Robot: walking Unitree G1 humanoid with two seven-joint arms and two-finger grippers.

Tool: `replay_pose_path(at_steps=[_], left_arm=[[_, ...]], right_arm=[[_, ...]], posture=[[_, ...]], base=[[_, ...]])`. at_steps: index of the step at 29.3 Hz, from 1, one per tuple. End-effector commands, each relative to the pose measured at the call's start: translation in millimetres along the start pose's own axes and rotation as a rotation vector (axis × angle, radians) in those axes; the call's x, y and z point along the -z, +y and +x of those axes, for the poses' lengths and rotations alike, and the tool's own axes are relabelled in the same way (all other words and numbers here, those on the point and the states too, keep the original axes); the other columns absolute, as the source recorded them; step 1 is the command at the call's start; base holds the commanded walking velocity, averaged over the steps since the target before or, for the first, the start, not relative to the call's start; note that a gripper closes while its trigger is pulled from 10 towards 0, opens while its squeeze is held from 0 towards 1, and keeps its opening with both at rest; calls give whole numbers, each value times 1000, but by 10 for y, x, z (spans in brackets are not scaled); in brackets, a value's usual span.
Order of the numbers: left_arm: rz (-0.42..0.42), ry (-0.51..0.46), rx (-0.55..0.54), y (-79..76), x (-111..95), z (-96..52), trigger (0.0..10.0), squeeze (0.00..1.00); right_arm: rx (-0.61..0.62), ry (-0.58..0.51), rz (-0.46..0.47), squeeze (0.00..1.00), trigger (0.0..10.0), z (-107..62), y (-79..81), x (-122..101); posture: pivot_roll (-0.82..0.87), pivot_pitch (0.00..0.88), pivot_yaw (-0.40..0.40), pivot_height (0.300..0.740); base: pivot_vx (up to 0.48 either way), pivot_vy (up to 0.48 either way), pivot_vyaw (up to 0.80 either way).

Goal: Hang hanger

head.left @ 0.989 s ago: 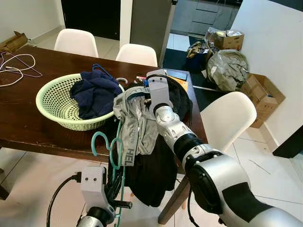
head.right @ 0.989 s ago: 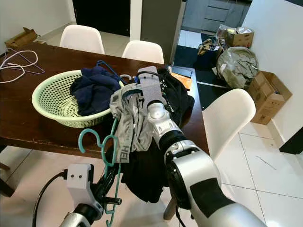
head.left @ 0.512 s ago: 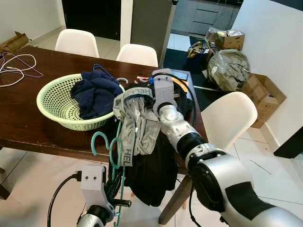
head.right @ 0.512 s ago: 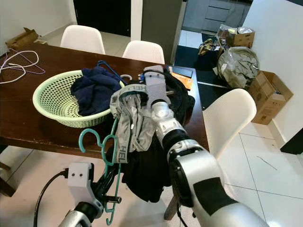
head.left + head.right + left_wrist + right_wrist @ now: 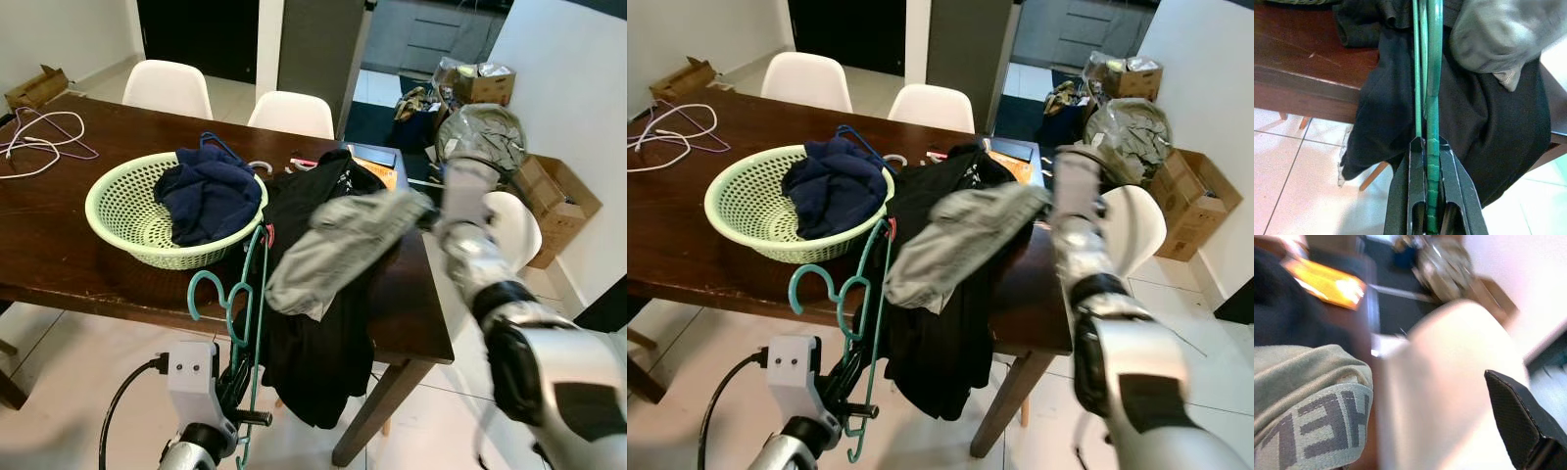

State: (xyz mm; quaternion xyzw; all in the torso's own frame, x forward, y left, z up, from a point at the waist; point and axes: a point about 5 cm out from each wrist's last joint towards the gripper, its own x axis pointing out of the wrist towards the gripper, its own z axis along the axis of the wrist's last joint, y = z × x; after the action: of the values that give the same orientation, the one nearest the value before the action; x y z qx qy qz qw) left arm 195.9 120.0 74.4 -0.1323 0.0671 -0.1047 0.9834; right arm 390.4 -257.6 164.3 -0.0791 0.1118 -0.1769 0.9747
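Teal hangers (image 5: 245,294) stand upright in front of the table edge, and my left gripper (image 5: 238,403) is shut on their lower bar; the left wrist view shows the fingers (image 5: 1449,166) pinching the teal hangers (image 5: 1432,98). A grey garment (image 5: 338,245) with a lettered waistband stretches sideways through the air to my right gripper (image 5: 431,201), which is blurred near the white chair. In the right wrist view one black finger (image 5: 1518,426) stands far from the grey garment (image 5: 1308,396), which covers the other finger. A black garment (image 5: 323,343) hangs over the table edge.
A green basket (image 5: 118,211) with navy clothes (image 5: 206,191) sits on the dark wooden table (image 5: 59,255). White chairs stand behind the table, and another white chair (image 5: 514,230) at its right end. An orange book (image 5: 377,171) and cables (image 5: 39,147) lie on the table. Bags and boxes crowd the back right.
My right arm has swung away to the right, pulling the grey garment off the hangers and stretching it sideways. The left gripper has kept the hangers in place.
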Motion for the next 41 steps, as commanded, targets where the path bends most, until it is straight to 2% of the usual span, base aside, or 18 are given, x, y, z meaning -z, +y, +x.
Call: replay_pose_path(at_steps=[1,5,16,19,20,21,22,24,25,29,31,32,34,35,36,37,39,41], left_arm=[[-23,6,14,-33,30,10,10000,0],[-18,8,21,-16,22,18,10000,0],[-6,8,5,40,4,22,10000,0],[-3,3,-5,54,2,21,10000,0],[-3,3,-5,54,2,21,10000,0],[-3,3,-6,57,3,19,10000,0],[-3,3,-6,57,3,19,10000,0],[-4,3,-7,62,5,14,10000,0],[-4,3,-7,62,5,14,10000,0],[-4,6,-4,68,8,18,10000,0],[-4,8,-3,73,10,20,10000,0],[-4,8,-3,73,10,20,10000,0],[-5,9,-3,71,17,22,10000,0],[-5,9,-4,72,18,24,10000,0],[-7,7,-10,76,16,23,10000,0],[-7,7,-10,76,16,23,10000,0],[-7,4,-18,82,16,18,10000,0],[-7,4,-19,83,17,16,10000,0]], right_arm=[[6,56,7,0,10000,-5,-70,123],[3,102,-41,0,10000,-22,-243,294],[-83,53,-97,0,10000,-22,-100,232],[-299,-40,-5,0,10000,-46,225,48],[-299,-40,-5,0,10000,-46,225,48],[-411,-83,42,0,10000,-75,390,-51],[-411,-83,42,0,10000,-75,390,-51],[-587,-167,91,0,10000,-154,695,-260],[-587,-167,91,0,10000,-154,695,-260],[-782,-312,170,0,10000,-329,1124,-648],[-830,-316,192,0,10000,-382,1242,-705],[-830,-316,192,0,10000,-382,1242,-705],[-840,-281,-70,0,10000,-455,1445,-559],[-818,-257,-213,0,10000,-454,1461,-426],[-672,-171,-192,0,10000,-348,1287,-249],[-672,-171,-192,0,10000,-348,1287,-249],[-513,-38,-5,0,10000,-231,994,-13],[-489,-11,58,0,10000,-212,925,37]], posture=[[176,0,-117,740],[181,0,-100,740],[220,0,-104,740],[223,0,-107,740],[223,0,-107,740],[220,0,-111,740],[220,0,-111,740],[216,0,-108,740],[216,0,-108,740],[212,0,-103,740],[206,0,-102,740],[206,0,-102,740],[213,0,-114,740],[218,0,-117,740],[228,0,-116,740],[228,0,-116,740],[225,0,-114,740],[225,0,-114,740]], base=[[0,0,0],[0,0,0],[0,0,0],[0,0,0],[0,0,0],[0,0,0],[0,0,0],[0,0,0],[0,0,0],[0,0,0],[0,0,0],[0,0,0],[0,0,0],[0,0,0],[0,0,0],[0,0,0],[0,0,0],[0,0,0]])
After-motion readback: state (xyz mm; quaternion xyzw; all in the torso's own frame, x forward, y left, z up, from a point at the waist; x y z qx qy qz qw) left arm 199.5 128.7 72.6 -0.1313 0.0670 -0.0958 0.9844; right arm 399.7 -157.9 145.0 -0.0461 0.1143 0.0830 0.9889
